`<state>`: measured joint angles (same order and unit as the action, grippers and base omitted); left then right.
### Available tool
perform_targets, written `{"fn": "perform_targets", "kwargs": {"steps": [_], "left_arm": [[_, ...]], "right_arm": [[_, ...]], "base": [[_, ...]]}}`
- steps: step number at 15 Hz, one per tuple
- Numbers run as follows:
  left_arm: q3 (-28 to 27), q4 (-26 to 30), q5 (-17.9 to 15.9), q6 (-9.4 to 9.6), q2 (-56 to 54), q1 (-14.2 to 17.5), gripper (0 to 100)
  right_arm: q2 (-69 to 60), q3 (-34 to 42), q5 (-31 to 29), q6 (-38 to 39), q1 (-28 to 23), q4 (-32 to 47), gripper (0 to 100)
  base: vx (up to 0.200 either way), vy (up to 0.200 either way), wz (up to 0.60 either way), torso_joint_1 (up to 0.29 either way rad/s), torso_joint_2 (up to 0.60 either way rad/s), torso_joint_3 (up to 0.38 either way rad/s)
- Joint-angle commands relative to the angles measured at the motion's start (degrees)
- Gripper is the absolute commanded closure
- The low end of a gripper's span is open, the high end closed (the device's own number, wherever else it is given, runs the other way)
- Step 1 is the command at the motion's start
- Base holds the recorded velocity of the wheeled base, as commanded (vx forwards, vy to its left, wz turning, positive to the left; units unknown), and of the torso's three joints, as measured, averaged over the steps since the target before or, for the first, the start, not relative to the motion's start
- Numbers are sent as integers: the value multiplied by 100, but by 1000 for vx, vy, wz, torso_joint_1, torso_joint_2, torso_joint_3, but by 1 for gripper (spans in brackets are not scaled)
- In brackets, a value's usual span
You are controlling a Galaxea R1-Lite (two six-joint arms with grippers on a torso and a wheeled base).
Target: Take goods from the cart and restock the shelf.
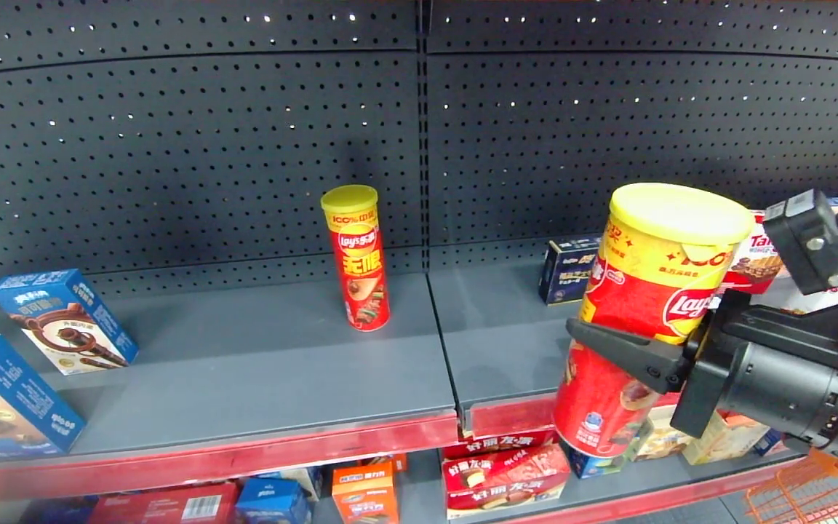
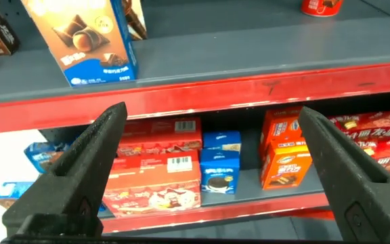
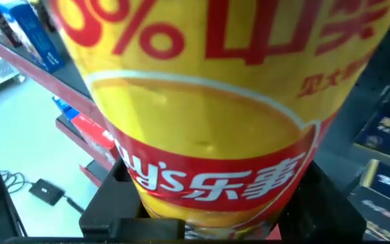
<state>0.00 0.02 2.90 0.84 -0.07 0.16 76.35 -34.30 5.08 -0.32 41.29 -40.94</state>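
A yellow-lidded chip can (image 1: pixel 652 291) filled the right of the head frame, slightly tilted. The right hand (image 1: pixel 644 349) was clamped round its middle, in front of the upper shelf's (image 1: pixel 259 364) red edge. A second can (image 1: pixel 356 256) stood upright on that shelf at the frame's centre, near the back panel. A blue box (image 1: pixel 62 320) sat at the left. The left hand (image 2: pixel 213 115) hung open and empty before the boxes on the lower shelf (image 2: pixel 249 186). An orange cart (image 1: pixel 804 495) showed at lower right.
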Motion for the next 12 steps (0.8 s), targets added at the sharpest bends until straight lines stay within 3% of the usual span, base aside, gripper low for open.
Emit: {"fn": "perform_targets", "kwargs": {"steps": [1,2,3,4,5,6,7,10,12], "left_arm": [[-18,6,0,-313,7,2,0],[-18,6,0,-348,7,-7,0],[-18,-20,-246,-110,7,-7,0],[-105,-73,-1020,241,122,-42,0],[-1195,-152,-1802,-638,895,28,0],[-1951,-222,-1899,-1192,2161,195,0],[-2013,-363,-1872,-805,2644,309,0],[-2285,-530,-1802,-146,3980,336,0],[-2628,-609,-1811,74,4824,301,0]], "right_arm": [[196,38,1,-12,11,-2,100],[205,82,1,-12,19,-2,100],[310,29,10,-39,28,-46,100],[310,-138,1,-56,28,-46,100],[310,-349,19,-56,19,15,100],[416,-533,28,-39,11,33,100],[495,-481,1,-21,46,-28,100],[530,-595,-7,-21,46,-37,100],[539,-665,-7,-21,-42,-20,100]], "base": [[0,0,0,0,0,0],[0,0,0,0,0,0],[0,0,0,0,0,0],[0,0,0,0,0,0],[0,0,0,0,0,0],[0,0,0,0,0,0],[0,0,0,0,0,0],[0,0,0,0,0,0],[0,0,0,0,0,0]]}}
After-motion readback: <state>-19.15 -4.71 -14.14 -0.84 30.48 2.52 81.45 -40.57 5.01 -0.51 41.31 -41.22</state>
